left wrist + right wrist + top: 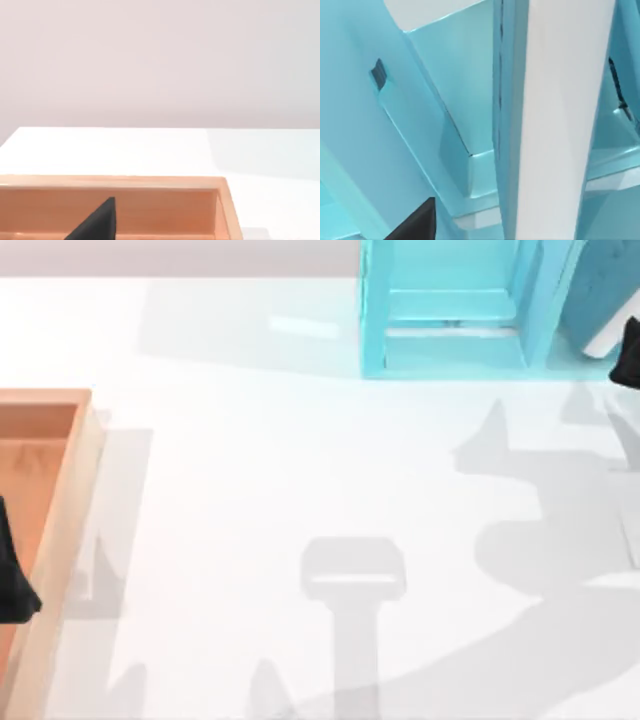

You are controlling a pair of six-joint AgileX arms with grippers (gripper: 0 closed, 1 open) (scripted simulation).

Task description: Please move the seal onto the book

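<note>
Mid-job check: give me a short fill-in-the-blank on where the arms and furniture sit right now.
1. The light cyan shelf unit stands at the far edge of the white table, toward the top view's ____ side.
2. The left gripper hangs over the shallow ____ tray.
3. The tray sits at the table's ____ edge.
4. The right gripper is beside the ____ unit.

Missing words: right; wooden; left; shelf

Top view looks straight down on white tabletop. Left wrist view, low, shares orange wooden tray at 9 o'clock. Right wrist view sits close against cyan shelf unit at 1 o'clock.
</note>
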